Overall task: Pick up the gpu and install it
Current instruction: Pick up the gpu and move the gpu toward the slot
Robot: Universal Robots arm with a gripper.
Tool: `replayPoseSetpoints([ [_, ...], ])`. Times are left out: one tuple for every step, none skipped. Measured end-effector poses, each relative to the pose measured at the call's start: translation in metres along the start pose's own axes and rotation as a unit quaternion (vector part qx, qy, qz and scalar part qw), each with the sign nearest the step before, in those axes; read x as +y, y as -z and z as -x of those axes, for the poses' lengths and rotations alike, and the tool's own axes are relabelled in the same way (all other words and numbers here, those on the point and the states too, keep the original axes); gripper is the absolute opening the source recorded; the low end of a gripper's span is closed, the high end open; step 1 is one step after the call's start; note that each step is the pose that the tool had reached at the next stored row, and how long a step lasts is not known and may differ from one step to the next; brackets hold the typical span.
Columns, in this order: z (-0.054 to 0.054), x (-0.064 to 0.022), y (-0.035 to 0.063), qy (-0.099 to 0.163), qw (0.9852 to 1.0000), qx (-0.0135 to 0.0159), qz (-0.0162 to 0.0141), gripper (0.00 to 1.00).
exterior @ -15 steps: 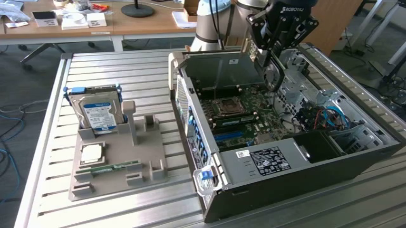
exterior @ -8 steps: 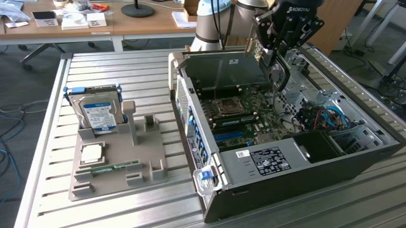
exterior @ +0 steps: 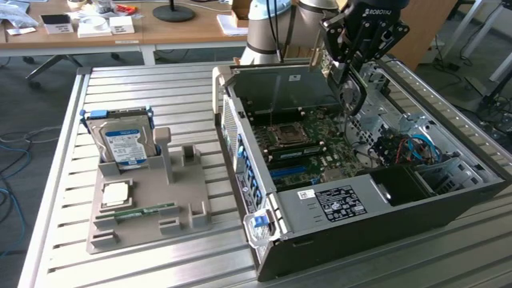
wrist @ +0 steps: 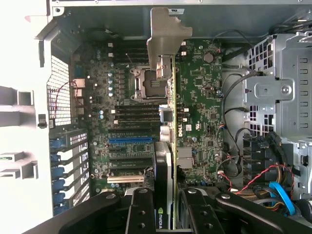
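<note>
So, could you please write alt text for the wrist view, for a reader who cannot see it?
The pincer grips the gpu edge-on, its silver bracket pointing away from the camera, over the green motherboard inside an open computer case. Red and blue cables run beside a metal drive cage.

A slatted metal table (exterior: 160,90) carries two items: a grey plastic holder (exterior: 152,231), lying flat toward the exterior view's left, and an open computer case (exterior: 360,234), resting on its side toward the exterior view's right, just beside the holder, its interior facing up.
</note>
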State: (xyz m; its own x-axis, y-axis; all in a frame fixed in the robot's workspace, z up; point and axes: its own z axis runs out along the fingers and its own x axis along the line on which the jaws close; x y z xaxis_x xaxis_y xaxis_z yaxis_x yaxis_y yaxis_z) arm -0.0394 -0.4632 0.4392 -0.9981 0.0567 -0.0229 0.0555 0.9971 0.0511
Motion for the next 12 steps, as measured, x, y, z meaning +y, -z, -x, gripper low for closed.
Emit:
replayPoseSetpoints([
  [0.0000, 0.0000, 0.0000, 0.000, 1.0000, 0.0000, 0.0000, 0.27],
  [0.0000, 0.0000, 0.0000, 0.000, 1.0000, 0.0000, 0.0000, 0.27],
  [0.0000, 0.0000, 0.0000, 0.000, 1.0000, 0.0000, 0.0000, 0.27],
  [0.0001, 0.0000, 0.0000, 0.000, 1.0000, 0.0000, 0.0000, 0.27],
  [0.0005, 0.0000, 0.0000, 0.000, 1.0000, 0.0000, 0.0000, 0.27],
  [0.0009, 0.0000, 0.0000, 0.000, 1.0000, 0.0000, 0.0000, 0.27],
  [0.0015, 0.0001, 0.0000, 0.000, 1.0000, 0.0000, -0.0001, 0.27],
  [0.0024, 0.0001, 0.0000, 0.000, 1.0000, 0.0000, 0.0000, 0.27],
  [0.0034, 0.0002, -0.0001, 0.000, 1.0000, 0.0000, 0.0000, 0.27],
  [0.0049, 0.0003, -0.0001, 0.000, 1.0000, 0.0000, 0.0000, 0.27],
  [0.0067, 0.0004, -0.0002, 0.000, 1.0000, 0.0000, 0.0000, 0.27],
  [0.0087, 0.0005, -0.0002, 0.000, 1.0000, 0.0000, 0.0000, 0.27],
])
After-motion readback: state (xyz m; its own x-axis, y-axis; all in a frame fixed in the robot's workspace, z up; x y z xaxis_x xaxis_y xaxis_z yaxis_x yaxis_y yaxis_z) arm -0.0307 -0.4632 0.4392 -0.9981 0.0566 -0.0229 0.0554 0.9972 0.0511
